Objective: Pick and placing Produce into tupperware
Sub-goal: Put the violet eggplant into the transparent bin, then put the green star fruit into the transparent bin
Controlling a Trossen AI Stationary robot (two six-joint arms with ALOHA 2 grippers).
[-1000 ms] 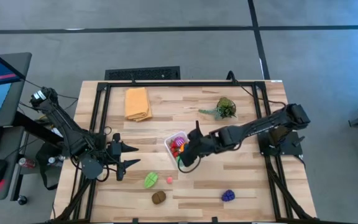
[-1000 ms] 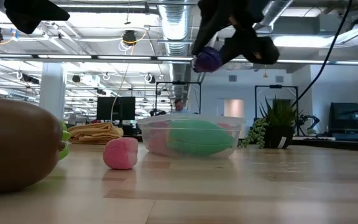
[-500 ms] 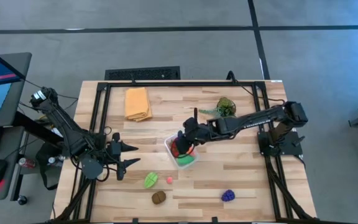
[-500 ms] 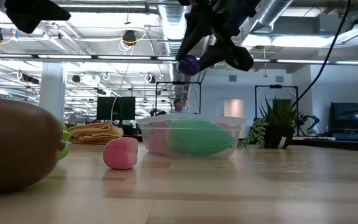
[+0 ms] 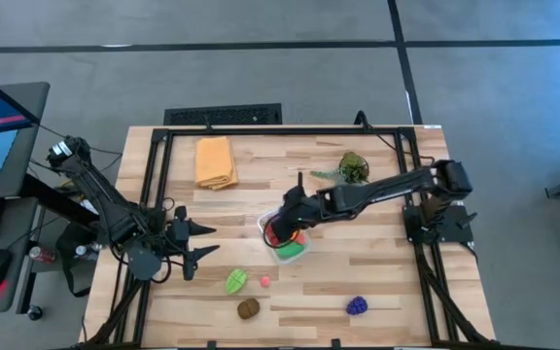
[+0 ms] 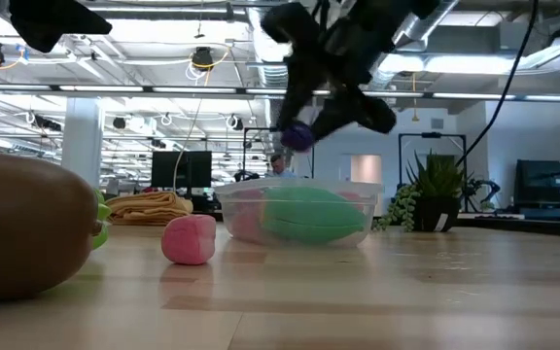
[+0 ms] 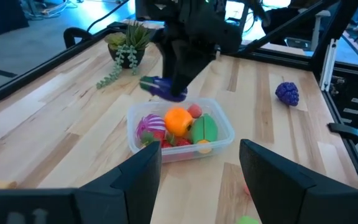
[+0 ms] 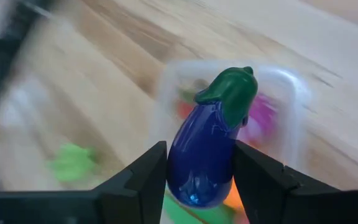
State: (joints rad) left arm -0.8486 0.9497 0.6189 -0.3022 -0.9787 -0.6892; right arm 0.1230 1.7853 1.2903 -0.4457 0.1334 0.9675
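Nearest the front edge of the pale wooden table [image 5: 377, 282], at about 6 o'clock in the overhead view, lie a brown rounded toy [image 5: 248, 308] and a purple grape-cluster toy [image 5: 357, 306]. Just beyond them, at 7 o'clock from the table's middle, sit a light green toy [image 5: 236, 282] and a small pink toy [image 5: 264, 281], close together. The left gripper [image 5: 200, 243] waits at 9 o'clock near the table's left side, its two fingers spread apart and empty. At the centre stands the clear plastic rectangular tupperware [image 7: 224, 135], already holding an orange round piece [image 7: 178, 121], a green piece [image 7: 204, 129] and red and pink ones. The right gripper [image 8: 199, 163] hangs above the container, its fingers clenched on a glossy purple toy eggplant with a green cap [image 8: 211, 144]. Farther back, a folded orange-yellow cloth [image 5: 215, 161] lies at 11 o'clock and a leafy green plant sprig [image 5: 350, 169] at 1 o'clock
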